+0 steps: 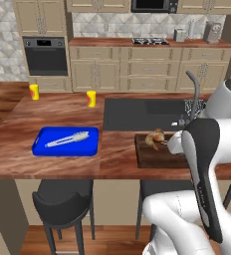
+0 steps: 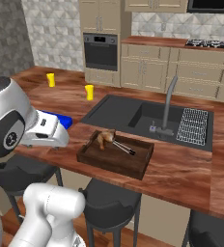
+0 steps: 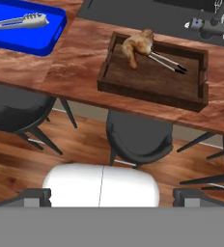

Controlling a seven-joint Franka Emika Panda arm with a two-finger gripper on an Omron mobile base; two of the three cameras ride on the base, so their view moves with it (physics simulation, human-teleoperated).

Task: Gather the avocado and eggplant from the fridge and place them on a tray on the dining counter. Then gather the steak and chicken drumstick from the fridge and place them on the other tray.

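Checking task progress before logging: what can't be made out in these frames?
- Fridge and its food: outside every view.
- Wooden tray: right end behind the arm, left base view.
- Blue tray: mostly behind the arm, right base view.

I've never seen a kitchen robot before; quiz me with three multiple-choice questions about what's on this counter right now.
1. Where does the brown chicken drumstick lie?
A. on the blue plastic tray
B. in the dark wooden tray
C. in the sink

2. How many small yellow cups stand on the counter?
A. one
B. two
C. four

3. What does the blue plastic tray hold?
A. silver metal tongs
B. an eggplant
C. a steak

Answers: B, the drumstick sits in the dark wooden tray beside a second pair of tongs; B, two cups show, set apart; A, the silver metal tongs lie on it.
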